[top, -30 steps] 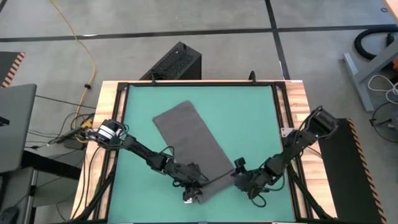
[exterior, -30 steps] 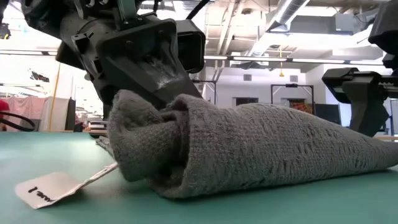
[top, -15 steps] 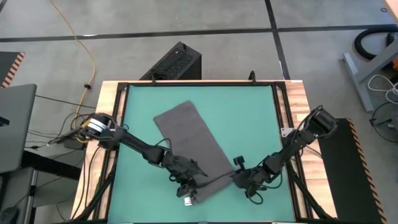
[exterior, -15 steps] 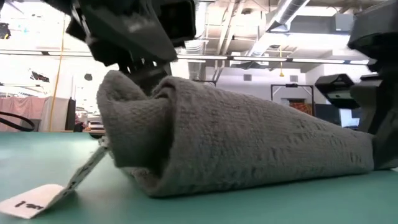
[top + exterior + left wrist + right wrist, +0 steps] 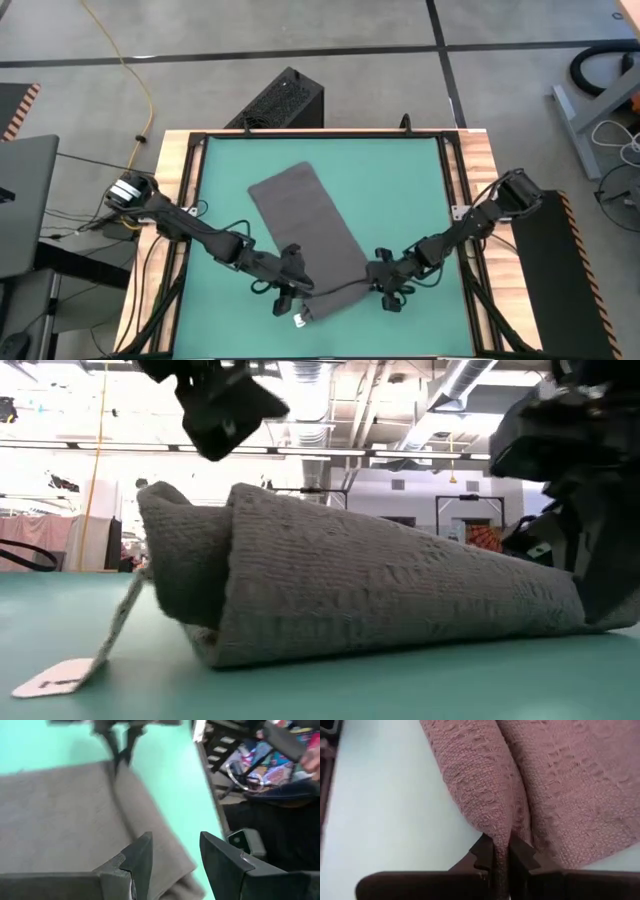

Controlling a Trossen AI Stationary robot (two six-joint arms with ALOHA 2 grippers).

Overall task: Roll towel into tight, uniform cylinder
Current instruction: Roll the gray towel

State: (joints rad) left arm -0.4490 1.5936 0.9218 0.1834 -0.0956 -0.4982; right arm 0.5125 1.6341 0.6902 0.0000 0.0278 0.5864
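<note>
Soft grey towel (image 5: 310, 235) lies on the green mat (image 5: 400, 180), floppy and light. My right gripper (image 5: 501, 854) pinches its rolled corner; my left gripper (image 5: 172, 857) hangs open above the other.

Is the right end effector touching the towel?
Touching. The right wrist view shows the right end effector with its fingers pinched shut on a fold of the towel edge.
</note>
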